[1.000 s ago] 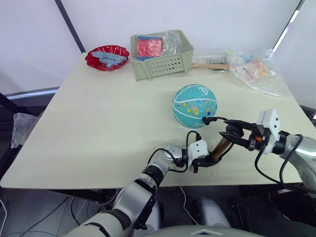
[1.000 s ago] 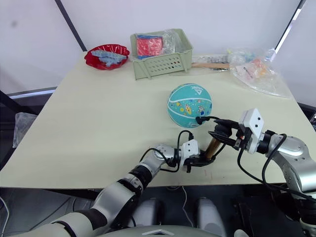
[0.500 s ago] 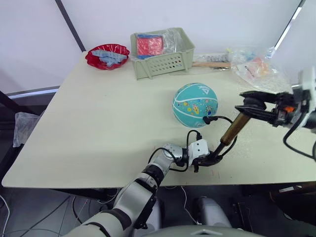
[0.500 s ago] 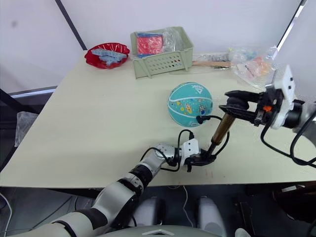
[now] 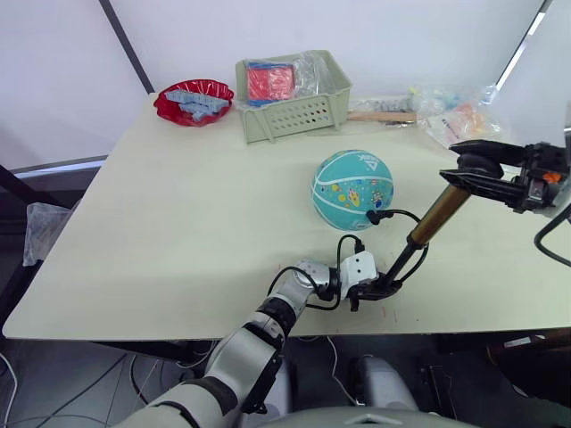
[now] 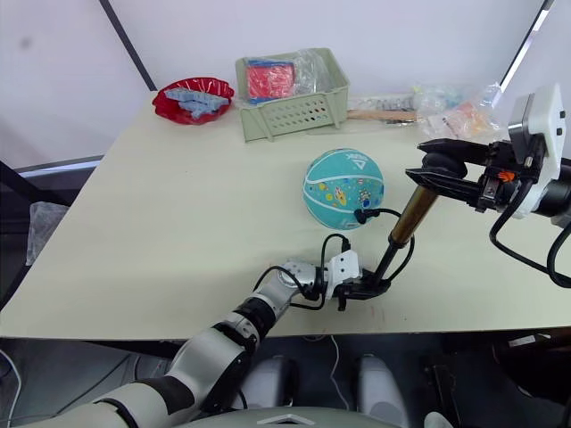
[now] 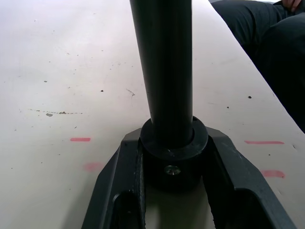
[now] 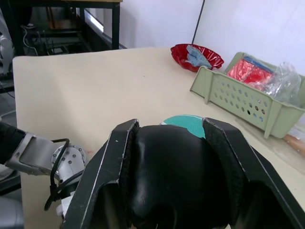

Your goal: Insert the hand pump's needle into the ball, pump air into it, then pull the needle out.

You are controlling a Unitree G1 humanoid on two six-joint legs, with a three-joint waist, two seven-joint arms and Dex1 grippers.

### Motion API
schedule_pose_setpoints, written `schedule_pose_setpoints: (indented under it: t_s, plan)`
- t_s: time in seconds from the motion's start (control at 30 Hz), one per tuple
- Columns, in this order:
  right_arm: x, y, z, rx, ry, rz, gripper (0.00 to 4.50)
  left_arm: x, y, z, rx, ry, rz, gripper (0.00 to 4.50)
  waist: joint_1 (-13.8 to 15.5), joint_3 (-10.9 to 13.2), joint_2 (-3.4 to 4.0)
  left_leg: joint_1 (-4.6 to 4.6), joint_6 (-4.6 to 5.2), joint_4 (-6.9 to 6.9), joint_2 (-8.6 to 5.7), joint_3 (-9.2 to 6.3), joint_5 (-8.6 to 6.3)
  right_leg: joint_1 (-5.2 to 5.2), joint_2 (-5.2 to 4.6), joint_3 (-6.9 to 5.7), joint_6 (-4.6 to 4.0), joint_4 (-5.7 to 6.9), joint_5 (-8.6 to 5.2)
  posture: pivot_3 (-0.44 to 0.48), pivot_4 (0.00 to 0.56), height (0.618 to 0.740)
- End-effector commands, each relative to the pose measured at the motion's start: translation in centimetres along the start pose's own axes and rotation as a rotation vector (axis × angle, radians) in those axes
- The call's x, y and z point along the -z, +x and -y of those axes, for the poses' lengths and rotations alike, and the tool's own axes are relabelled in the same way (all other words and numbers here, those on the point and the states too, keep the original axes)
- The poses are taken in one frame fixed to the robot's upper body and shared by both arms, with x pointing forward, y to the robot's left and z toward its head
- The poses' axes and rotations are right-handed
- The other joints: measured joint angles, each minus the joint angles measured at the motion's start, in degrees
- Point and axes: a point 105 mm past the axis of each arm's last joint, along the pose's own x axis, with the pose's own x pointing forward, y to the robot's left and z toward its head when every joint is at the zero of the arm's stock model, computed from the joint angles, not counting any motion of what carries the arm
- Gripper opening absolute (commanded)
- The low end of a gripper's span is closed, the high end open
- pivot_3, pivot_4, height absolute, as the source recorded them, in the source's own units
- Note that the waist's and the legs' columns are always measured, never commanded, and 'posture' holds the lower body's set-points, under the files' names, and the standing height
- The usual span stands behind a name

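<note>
The hand pump (image 5: pixel 426 234) stands tilted at the table's (image 5: pixel 161 214) near edge — the left gripper (image 5: pixel 379 287) clamps its black end cap, the right gripper (image 5: pixel 473 169) its raised T-handle. Its thin hose (image 5: pixel 397 215) loops to the teal ball (image 5: pixel 351 190) just beyond, mid-table.

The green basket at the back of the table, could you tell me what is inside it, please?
The green basket holds a red item and crinkled clear plastic. Its slotted wall hides whatever lies lower down.

Lab/test setup: bare table (image 5: pixel 178 223), white partition walls, loose floor cables (image 5: pixel 53 374).
</note>
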Motion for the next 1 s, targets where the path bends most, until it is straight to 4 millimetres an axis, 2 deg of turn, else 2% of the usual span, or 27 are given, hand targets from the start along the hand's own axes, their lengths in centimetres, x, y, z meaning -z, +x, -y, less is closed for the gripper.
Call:
schedule_pose_setpoints:
  t_s: [0.03,0.2,0.3,0.5,0.67,0.87,1.0]
  plan:
    - [2.8,0.0,0.0,0.049,0.005,-0.076,1.63,4.5,-1.1,1.9,0.024,-0.114,-0.142,1.15,0.0,-0.2,-0.18,0.02,0.0,0.0,0.0,-0.01,0.0,0.01,0.0,0.0,0.0,0.0,0.0,0.0,0.15,0.735]
    - [6.9,0.5,-1.3,0.051,0.073,-0.11,1.63,4.5,-1.2,1.8,0.02,-0.114,-0.142,1.15,-0.2,-0.8,-0.8,0.2,0.0,-0.01,0.12,-0.02,0.0,0.12,0.05,-0.02,0.02,0.0,-0.02,0.0,0.15,0.735]
    - [8.4,0.8,-2.0,0.052,0.096,-0.113,1.63,4.5,-1.2,1.8,0.018,-0.115,-0.143,1.15,-0.3,-1.0,-1.16,0.77,-0.03,-0.12,0.39,0.02,-0.02,0.56,0.02,-0.06,0.01,-0.04,-0.05,0.0,0.15,0.735]
    - [11.3,1.7,-4.0,0.037,0.182,-0.116,1.63,4.5,-1.2,1.8,0.017,-0.113,-0.143,1.15,-0.2,-1.0,-1.2,0.93,-0.09,-0.27,0.59,0.14,-0.06,0.62,-0.24,-0.27,-0.02,-0.07,-0.07,0.0,0.15,0.735]
    - [14.1,2.2,-5.6,0.031,0.224,-0.15,1.63,4.5,-1.2,1.7,0.019,-0.109,-0.143,1.15,-0.1,-1.0,-0.84,0.86,-0.05,-0.31,0.55,0.13,-0.03,0.56,-0.2,-0.37,-0.07,-0.08,-0.09,0.0,0.15,0.735]
    - [15.2,2.5,-6.8,0.017,0.248,-0.156,1.63,4.4,-1.2,1.7,0.021,-0.108,-0.142,1.15,0.0,-0.9,-0.78,0.84,-0.06,-0.31,0.53,0.07,-0.04,0.55,-0.18,-0.43,-0.08,-0.08,-0.11,0.0,0.15,0.735]
    - [13.7,2.6,-6.0,0.021,0.242,-0.112,1.63,4.5,-1.3,1.8,0.022,-0.11,-0.143,1.15,0.0,-0.7,-0.69,0.81,-0.06,-0.32,0.46,0.04,-0.04,0.54,-0.2,-0.47,-0.08,-0.1,-0.12,0.0,0.15,0.735]
